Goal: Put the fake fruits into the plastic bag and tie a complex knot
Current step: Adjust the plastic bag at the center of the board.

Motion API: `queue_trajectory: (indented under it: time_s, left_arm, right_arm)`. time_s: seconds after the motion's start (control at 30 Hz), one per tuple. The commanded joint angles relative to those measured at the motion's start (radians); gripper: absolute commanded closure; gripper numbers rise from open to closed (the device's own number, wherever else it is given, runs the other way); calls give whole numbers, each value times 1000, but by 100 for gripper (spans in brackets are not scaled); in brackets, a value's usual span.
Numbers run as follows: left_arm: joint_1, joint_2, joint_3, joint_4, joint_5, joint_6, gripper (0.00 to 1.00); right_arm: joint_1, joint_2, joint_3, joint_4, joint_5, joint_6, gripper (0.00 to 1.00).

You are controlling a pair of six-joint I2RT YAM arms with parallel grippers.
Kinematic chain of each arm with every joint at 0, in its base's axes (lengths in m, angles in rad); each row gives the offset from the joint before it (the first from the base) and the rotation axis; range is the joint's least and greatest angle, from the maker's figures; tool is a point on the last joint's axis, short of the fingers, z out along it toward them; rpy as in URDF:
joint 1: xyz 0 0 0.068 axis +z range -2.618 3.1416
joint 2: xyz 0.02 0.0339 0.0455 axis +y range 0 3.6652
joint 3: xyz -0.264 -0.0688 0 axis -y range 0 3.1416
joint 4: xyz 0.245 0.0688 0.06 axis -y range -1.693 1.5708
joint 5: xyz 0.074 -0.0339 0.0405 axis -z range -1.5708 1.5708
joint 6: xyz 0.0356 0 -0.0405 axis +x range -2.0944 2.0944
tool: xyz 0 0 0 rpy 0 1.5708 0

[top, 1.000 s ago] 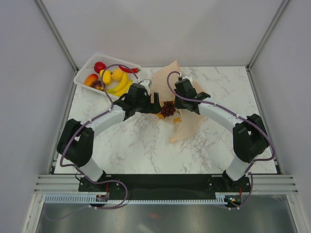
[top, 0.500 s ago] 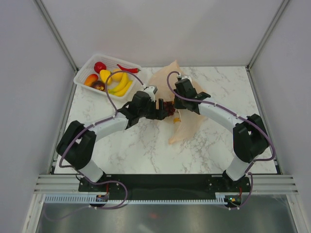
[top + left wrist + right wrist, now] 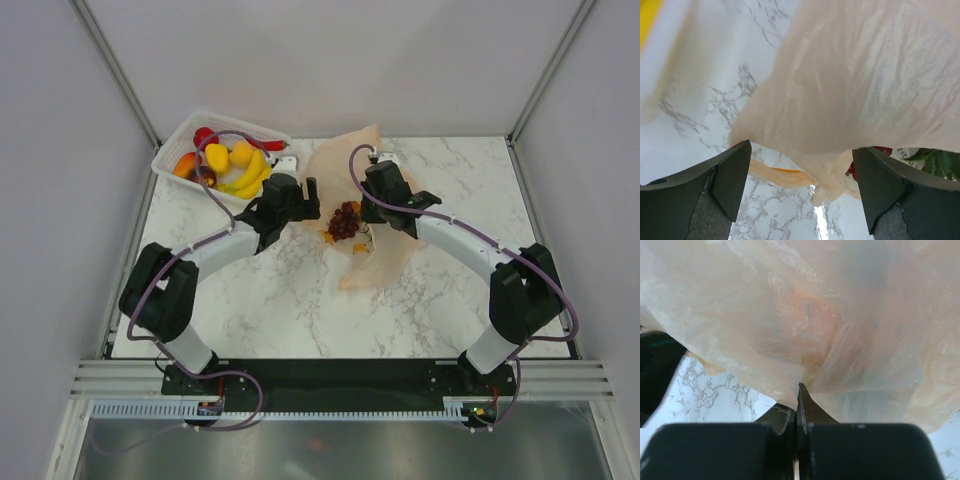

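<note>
1. The marble table (image 3: 270, 300) carries everything, and both arms are bolted at its near edge.
2. The plastic bag (image 3: 385, 262) lies at the middle of the table, a little toward the far side. It is thin, peach-coloured and crumpled, and its upper part is raised off the marble.
3. The left arm (image 3: 215, 250) reaches from the near left corner toward the bag. The right arm (image 3: 465, 245) bends in from the right side to the same place.
4. The white basket (image 3: 165, 160) stands at the far left corner of the table, close beside the bag.
5. The left gripper (image 3: 800, 155) is just beside the left edge of the bag, between the bag and the basket. Its two fingers stand wide apart and hold nothing (in its wrist view the bag's film hangs before the gap, but whether it touches them cannot be told).
6. The right gripper (image 3: 799, 395) has its fingers pressed together. They are clamped on a fold of the bag's film, which gathers into the fingertips, and they keep this part lifted.
7. The grapes (image 3: 345, 220), dark purple, rest at the open part of the bag, between the two grippers.
8. In the basket are the bananas (image 3: 250, 175), a red apple (image 3: 203, 135), a chili (image 3: 268, 145) at the far rim, and some other yellow and orange fruits.
</note>
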Motion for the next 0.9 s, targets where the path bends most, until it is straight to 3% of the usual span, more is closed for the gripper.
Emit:
queue_trajectory:
  time_s: [0.0,0.27,0.4,0.6,0.73,0.87]
  left_arm:
    - [53,-99,-10,59,-86,63,11]
    - [79,-141,-21,18,111,2,11]
    - [64,-245,-108,25,250,-17,11]
    - [30,-330,-202,41,327,3,11]
    - [18,-275,-200,59,372,-1,12]
    - [-2,-192,-177,79,329,-26,12]
  right_arm:
    - [2,-27,-7,18,2,3,100]
    - [3,-26,-6,18,-2,3,100]
    - [2,-23,-1,16,-2,-2,100]
    - [0,-13,5,15,-15,-7,100]
    - [0,-12,8,13,-17,-8,100]
    - [-1,-10,11,13,-21,-8,100]
